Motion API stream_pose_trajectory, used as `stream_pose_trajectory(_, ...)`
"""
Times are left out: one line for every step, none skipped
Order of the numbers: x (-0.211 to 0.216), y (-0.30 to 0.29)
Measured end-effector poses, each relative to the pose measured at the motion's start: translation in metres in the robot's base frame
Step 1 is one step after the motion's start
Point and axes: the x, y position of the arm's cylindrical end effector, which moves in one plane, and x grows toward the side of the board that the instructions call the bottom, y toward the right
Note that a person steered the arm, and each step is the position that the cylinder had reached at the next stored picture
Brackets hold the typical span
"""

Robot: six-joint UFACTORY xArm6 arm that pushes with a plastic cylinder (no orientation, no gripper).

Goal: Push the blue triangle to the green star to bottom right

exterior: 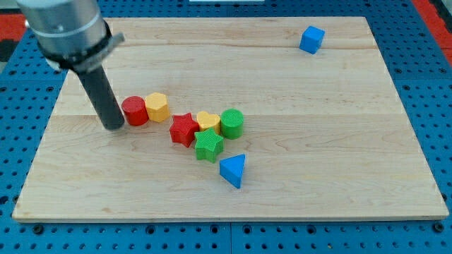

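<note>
Camera view: my tip rests bare at frame left, touching the red cylinder, gripping nothing. Blue triangle lies lower centre, just beside green star, at its lower right.

Setting: robotics lab test bench. Evidence: pale wooden board laid on blue perforated mounting plate, regular hole grid visible on all sides. Red perforated section at 1 o'clock corner. Grey robot arm housing at 10 o'clock. Small coloured plastic test blocks on board.
</note>
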Motion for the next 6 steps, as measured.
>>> stream_pose_trajectory(-0.028, 0.021)
stream_pose_trajectory(0.0, 0.095)
stream_pose_trajectory(-0.039, 0.08)
stream_pose_trajectory(-0.057, 0.172)
stream_pose_trajectory(0.049, 0.252)
stream_pose_trajectory(0.144, 0.273)
